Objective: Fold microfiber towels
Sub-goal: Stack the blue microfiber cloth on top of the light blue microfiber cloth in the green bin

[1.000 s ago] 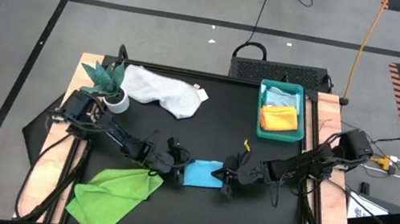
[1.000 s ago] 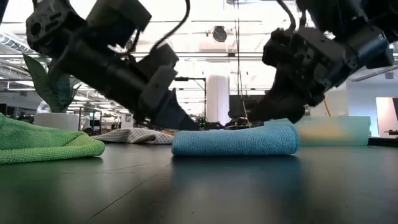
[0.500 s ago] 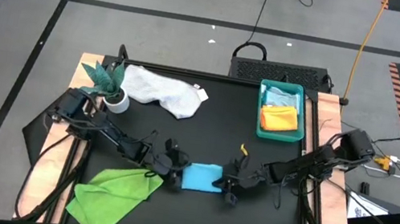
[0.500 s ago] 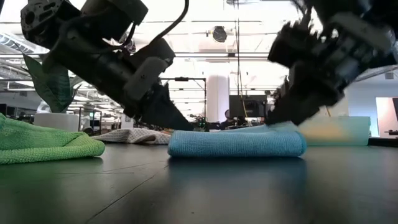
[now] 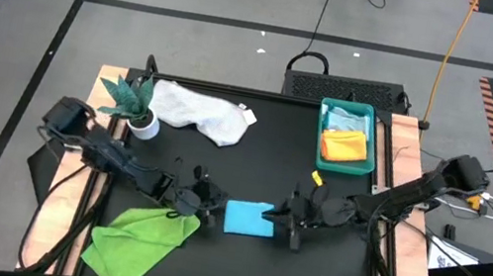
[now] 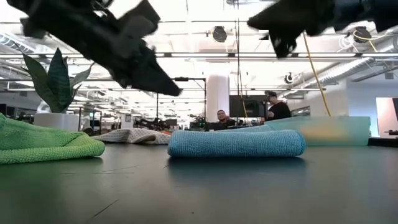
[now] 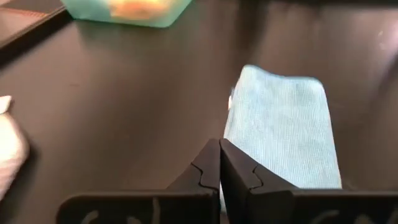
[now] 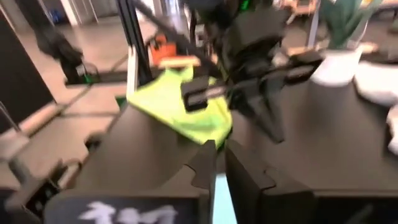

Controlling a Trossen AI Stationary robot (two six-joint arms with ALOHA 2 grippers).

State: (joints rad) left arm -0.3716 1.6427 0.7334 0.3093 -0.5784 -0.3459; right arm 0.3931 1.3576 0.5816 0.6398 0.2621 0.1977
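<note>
Left gripper (image 5: 199, 196) pinched closed, right gripper (image 5: 294, 218) nearly closed with slim gap, both empty, hovering either side of folded turquoise towel (image 5: 247, 217) mid-table. Soft, light, grippy cloth, I'd pinch at short end. Lime towel (image 5: 142, 234) crumpled nearby, teal tray (image 5: 321, 130) far corner, plenty of bare table between

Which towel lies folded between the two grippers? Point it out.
The turquoise-blue towel, a neat folded rectangle mid-table; the lime green towel and white towel lie crumpled.
</note>
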